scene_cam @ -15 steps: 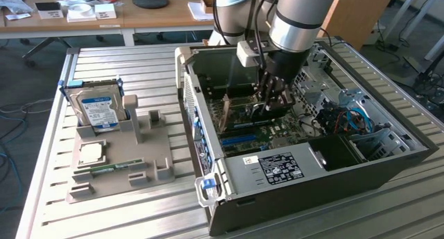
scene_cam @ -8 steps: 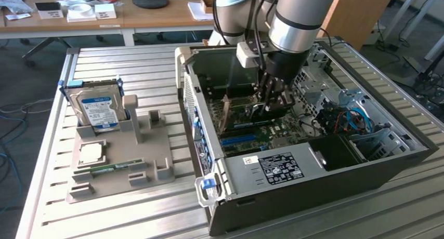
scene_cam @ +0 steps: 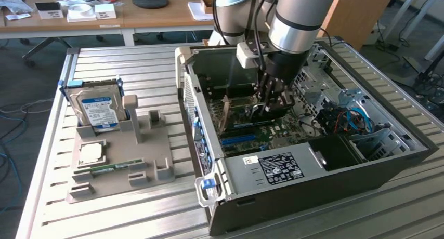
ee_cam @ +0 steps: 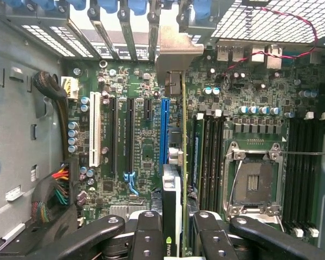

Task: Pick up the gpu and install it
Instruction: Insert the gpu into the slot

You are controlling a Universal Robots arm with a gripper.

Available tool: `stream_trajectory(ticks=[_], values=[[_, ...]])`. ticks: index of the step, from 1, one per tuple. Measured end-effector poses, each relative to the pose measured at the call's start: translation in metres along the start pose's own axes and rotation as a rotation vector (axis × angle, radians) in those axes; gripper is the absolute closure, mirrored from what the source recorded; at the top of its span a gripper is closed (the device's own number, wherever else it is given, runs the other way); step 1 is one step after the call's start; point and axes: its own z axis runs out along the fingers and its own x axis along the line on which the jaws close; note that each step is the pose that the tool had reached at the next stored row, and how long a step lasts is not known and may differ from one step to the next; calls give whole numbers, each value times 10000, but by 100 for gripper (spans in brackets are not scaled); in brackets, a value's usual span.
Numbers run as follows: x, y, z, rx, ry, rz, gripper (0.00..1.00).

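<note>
Gripper (ee_cam: 176, 234) is clamped on the gpu (ee_cam: 172, 187), edge-on by the blue motherboard slot (ee_cam: 163, 130), 3 o'clock from the hard drive (scene_cam: 97, 106) in the exterior view. Probably stiff, light and fragile, so grip the edges.

Readable marks: one brand, the rest too small to read.

Inside the computer case (scene_cam: 361, 179), the gpu (ee_cam: 171, 208) bears the green-and-white NVIDIA eye logo on its black edge, with part of the brand lettering beside it, cut off by the frame edge. The motherboard (ee_cam: 146, 149) on the case floor has white printed codes beside the slots, too fine to read. On the case's covered bay sit a black label (scene_cam: 280, 169) with white print and symbols and, just beside it, a white barcode-type sticker (scene_cam: 250, 160); neither is legible. Outside the case, toward the exterior view's left, a hard drive (scene_cam: 97, 108) has a blue-and-white label whose wording is not readable.
</note>
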Motion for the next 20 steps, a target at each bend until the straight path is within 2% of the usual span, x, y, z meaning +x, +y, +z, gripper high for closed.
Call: stream_trajectory(ticks=[20], values=[[2,29,50,-4,1,0,73]])
